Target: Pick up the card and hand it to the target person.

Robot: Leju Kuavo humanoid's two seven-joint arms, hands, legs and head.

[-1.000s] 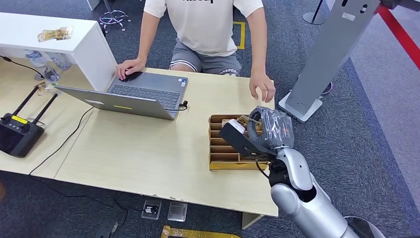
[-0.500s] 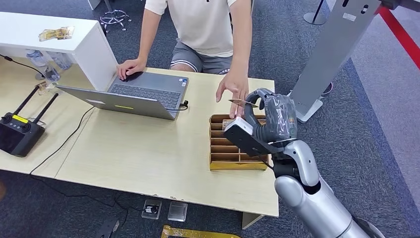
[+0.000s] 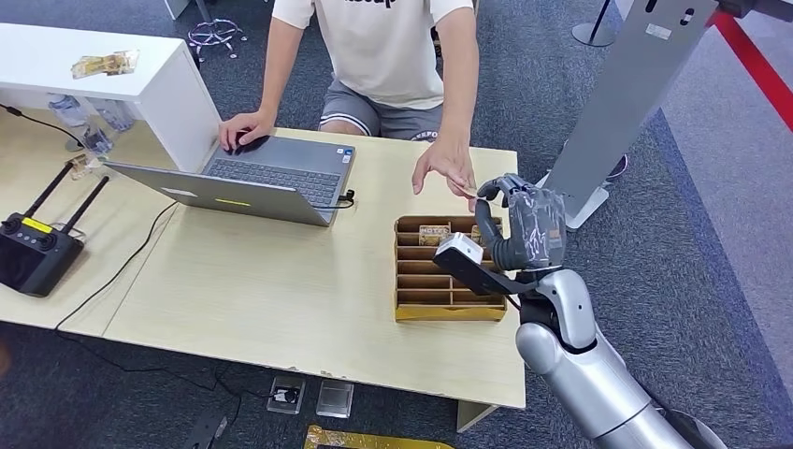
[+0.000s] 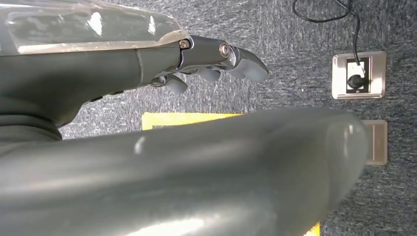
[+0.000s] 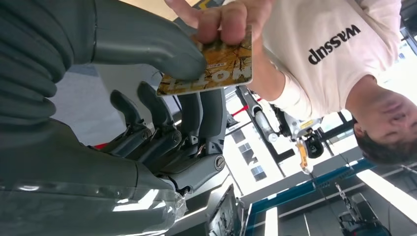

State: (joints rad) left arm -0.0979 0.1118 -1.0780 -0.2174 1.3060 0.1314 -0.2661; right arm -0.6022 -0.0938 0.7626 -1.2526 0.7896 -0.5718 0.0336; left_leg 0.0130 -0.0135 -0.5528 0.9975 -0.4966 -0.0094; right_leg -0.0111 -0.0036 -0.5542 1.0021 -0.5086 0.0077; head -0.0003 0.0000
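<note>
right hand (image 3: 524, 229): raised above the desk at about 3 o'clock in the head view, just past the far end of the card tray; thumb and fingers closed in a pinch on the card, remaining fingers curled loosely below it in the right wrist view (image 5: 162, 123).
card (image 5: 211, 66): orange-brown, printed, held flat between the thick grey thumb on one face and dark fingers on the other; seen edge-on as a thin sliver in the head view (image 3: 465, 190), between the two hands.
person's hand (image 3: 446, 168): reaching in from 12 o'clock, fingertips gripping the opposite end of the card (image 5: 223, 19); both hands on the card at once.
left hand (image 4: 216, 59): hanging over grey carpet, fingers slightly bent and apart, nothing in them.
card tray (image 3: 408, 281): brown, slotted, lying on the desk at about 4 o'clock from the laptop; two cards lying in the far slots, right hand above its far right corner.
desk (image 3: 281, 290): pale wood.
laptop (image 3: 252, 178): open, at 11 o'clock on the desk, person's other hand (image 3: 241, 129) resting by its far left corner.
remote controller (image 3: 36, 253): black, two antennas, at 9 o'clock.
person (image 3: 383, 47): seated at 12 o'clock, white t-shirt, grey shorts.
</note>
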